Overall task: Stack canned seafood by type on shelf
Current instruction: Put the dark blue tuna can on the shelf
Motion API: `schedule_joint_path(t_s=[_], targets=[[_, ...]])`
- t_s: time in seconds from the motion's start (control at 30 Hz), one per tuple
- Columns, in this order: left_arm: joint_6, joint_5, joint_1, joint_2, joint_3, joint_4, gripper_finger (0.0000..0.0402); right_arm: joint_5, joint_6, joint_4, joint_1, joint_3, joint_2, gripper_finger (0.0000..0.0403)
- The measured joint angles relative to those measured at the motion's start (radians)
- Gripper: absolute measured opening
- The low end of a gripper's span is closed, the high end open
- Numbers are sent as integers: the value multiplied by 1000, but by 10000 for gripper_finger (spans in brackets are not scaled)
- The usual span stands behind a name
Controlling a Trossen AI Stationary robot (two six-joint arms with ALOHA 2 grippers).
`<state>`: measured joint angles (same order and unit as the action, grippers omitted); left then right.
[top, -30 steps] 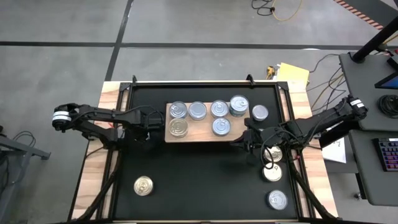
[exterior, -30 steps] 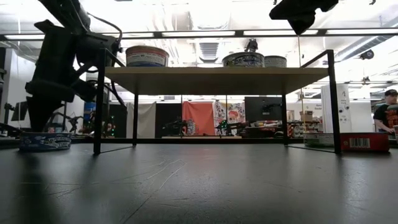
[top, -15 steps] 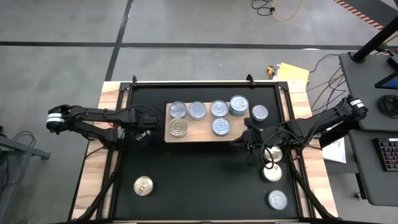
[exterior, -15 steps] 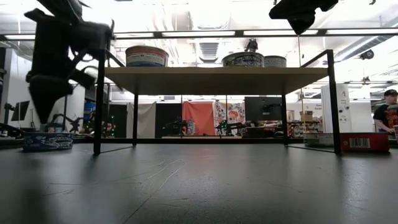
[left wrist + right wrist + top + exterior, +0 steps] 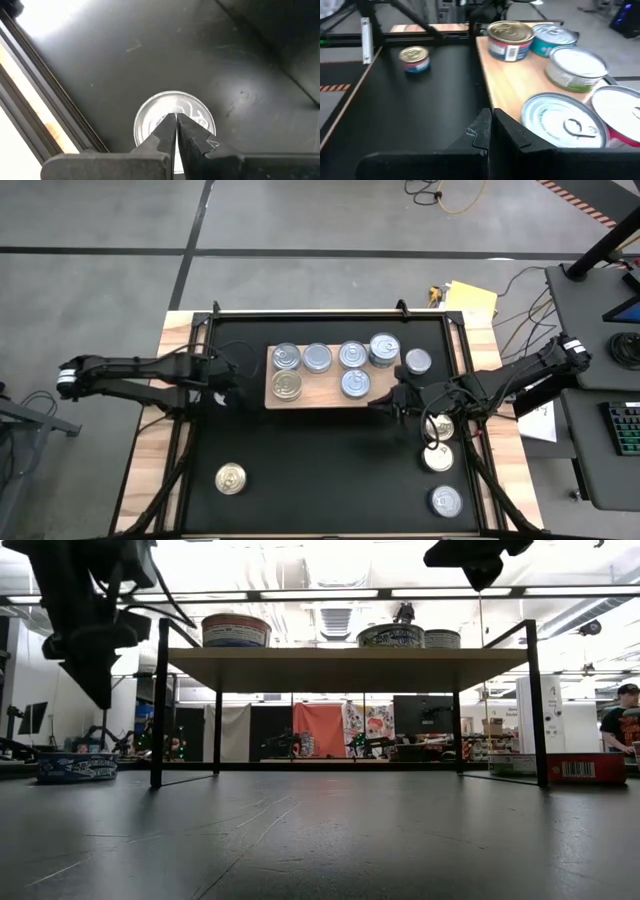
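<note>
Left claw farther back from shelf, both claws together, empty; labels unreadable.

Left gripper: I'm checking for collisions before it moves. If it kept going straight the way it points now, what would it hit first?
Probably the silver-lidded can on the black mat, lying dead ahead of the shut left gripper; how far off is unclear.

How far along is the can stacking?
Six cans sit on the shelf, none visibly stacked. Both tools are shut and empty: left tool beside the shelf's left end, right tool at its right. Five cans are on the mat, including the gold can.
</note>
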<state>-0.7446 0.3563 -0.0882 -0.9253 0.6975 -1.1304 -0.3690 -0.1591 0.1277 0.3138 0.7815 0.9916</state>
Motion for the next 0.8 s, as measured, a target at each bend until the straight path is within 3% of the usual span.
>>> schedule_joint_path(t_s=[0.37,0.67,0.8], targets=[[-36,54,89,10,-3,8,0,-9,-6,-65,0,1,0,9],[-273,229,230,7,-47,28,0,-8,-26,-63,3,2,0,9],[-461,181,276,-5,-74,30,0,-9,-26,-65,3,2,0,9]])
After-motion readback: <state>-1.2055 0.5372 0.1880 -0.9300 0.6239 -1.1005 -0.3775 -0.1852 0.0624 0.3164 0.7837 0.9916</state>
